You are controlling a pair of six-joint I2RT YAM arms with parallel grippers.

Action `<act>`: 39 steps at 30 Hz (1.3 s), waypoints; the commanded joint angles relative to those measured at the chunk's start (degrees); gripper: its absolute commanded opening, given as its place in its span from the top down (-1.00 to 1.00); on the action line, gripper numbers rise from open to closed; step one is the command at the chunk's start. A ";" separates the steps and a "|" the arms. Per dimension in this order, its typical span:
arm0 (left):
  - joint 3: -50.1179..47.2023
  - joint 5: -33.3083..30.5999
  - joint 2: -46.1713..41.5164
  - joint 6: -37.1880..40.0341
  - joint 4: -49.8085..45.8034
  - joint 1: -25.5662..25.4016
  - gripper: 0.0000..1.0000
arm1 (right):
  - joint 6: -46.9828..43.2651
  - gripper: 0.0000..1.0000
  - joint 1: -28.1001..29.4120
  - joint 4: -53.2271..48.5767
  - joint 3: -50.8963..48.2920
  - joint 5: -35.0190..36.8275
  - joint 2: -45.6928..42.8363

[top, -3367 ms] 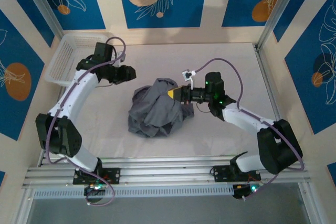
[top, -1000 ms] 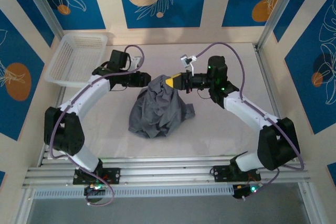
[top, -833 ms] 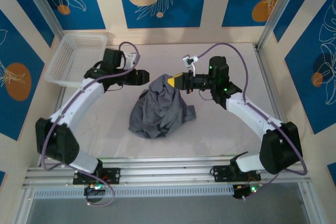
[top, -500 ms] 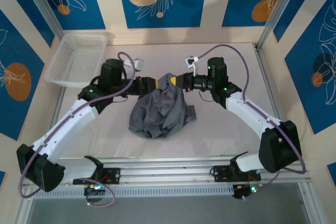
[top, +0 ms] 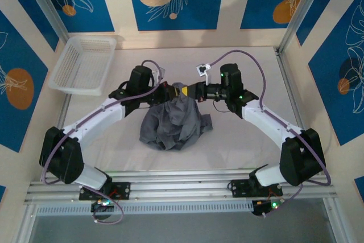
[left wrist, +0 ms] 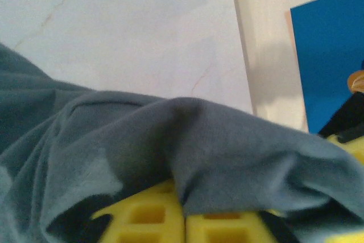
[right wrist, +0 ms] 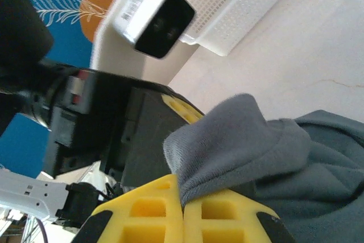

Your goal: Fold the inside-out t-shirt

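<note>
- At the far-left corner of the desk (top: 250, 140) — white basket (top: 85, 64), well apart from the work.
- Left jaws: shut on a raised fold of the t-shirt (top: 173, 123), pinched at the heap's far peak.
- Right jaws: likewise clamped on cloth just beside — probably so both can pull apart and spread the crumpled heap mid-desk.

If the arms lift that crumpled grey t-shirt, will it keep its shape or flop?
Probably flop: the slate-grey cotton t-shirt sags in loose folds below where the left gripper and right gripper pinch it. Likely light too, as small pinches hold its top up. Its soft matte cloth seems unlikely to slip.
</note>
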 commanded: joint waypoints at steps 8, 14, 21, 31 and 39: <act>13.20 18.50 1.79 -9.30 1.41 2.82 1.00 | -6.13 0.84 -9.23 -7.04 -5.74 1.36 7.22; 14.47 17.64 1.40 -6.15 -2.88 2.81 1.00 | -3.56 0.12 -9.19 -8.37 -4.37 4.42 -2.12; 16.66 15.39 2.57 -3.56 -6.53 2.70 1.00 | -2.78 0.13 4.63 1.66 -7.48 26.18 -15.31; 18.92 10.50 2.39 -0.87 -11.15 2.32 0.85 | -16.19 0.84 12.98 9.59 -0.45 40.99 -1.39; 12.26 -1.83 -5.26 4.74 -21.21 9.45 0.37 | 0.87 1.00 6.14 21.82 -12.43 12.63 -8.56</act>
